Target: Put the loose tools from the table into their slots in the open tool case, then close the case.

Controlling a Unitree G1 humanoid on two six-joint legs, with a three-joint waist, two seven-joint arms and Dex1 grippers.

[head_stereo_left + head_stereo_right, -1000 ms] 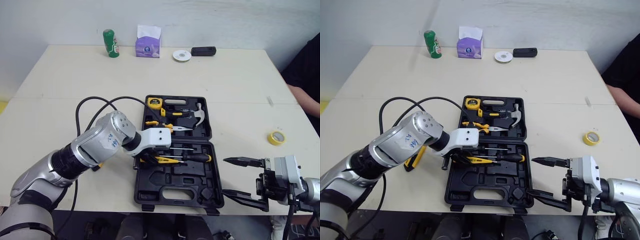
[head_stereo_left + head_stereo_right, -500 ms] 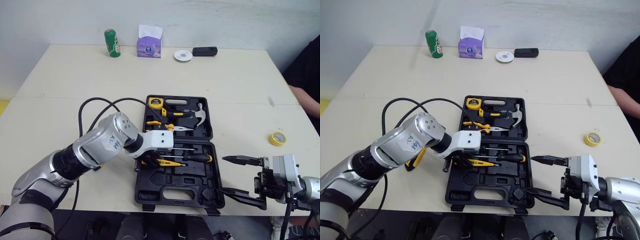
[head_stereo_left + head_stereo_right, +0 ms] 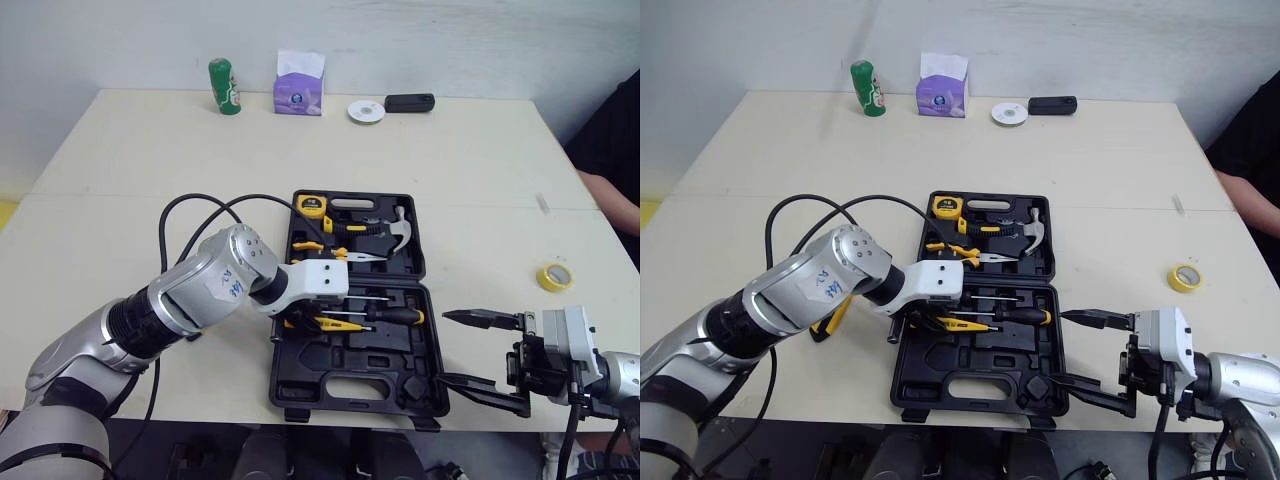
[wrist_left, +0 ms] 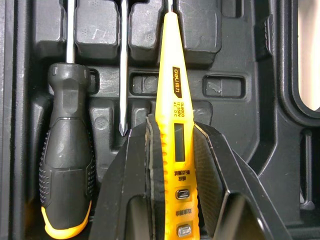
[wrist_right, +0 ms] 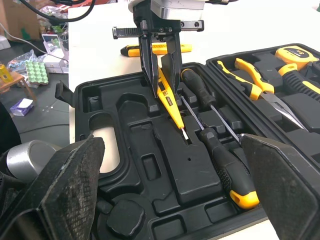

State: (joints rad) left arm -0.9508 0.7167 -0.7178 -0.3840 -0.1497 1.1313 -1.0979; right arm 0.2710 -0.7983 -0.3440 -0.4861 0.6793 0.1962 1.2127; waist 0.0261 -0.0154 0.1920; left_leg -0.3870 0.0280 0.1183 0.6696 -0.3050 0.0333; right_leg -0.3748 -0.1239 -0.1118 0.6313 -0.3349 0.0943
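Left gripper (image 4: 170, 131) clamped on yellow tester pen (image 4: 176, 115), low over tool case (image 3: 340, 352) front half, beside seated black screwdriver (image 4: 67, 150). Right gripper (image 3: 444, 347) wide open, empty, just right of case. Risk: pen released askew, rides slot ridge, lid jams.

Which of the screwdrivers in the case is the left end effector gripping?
The all-yellow tester screwdriver; the black-handled screwdrivers beside it lie untouched.
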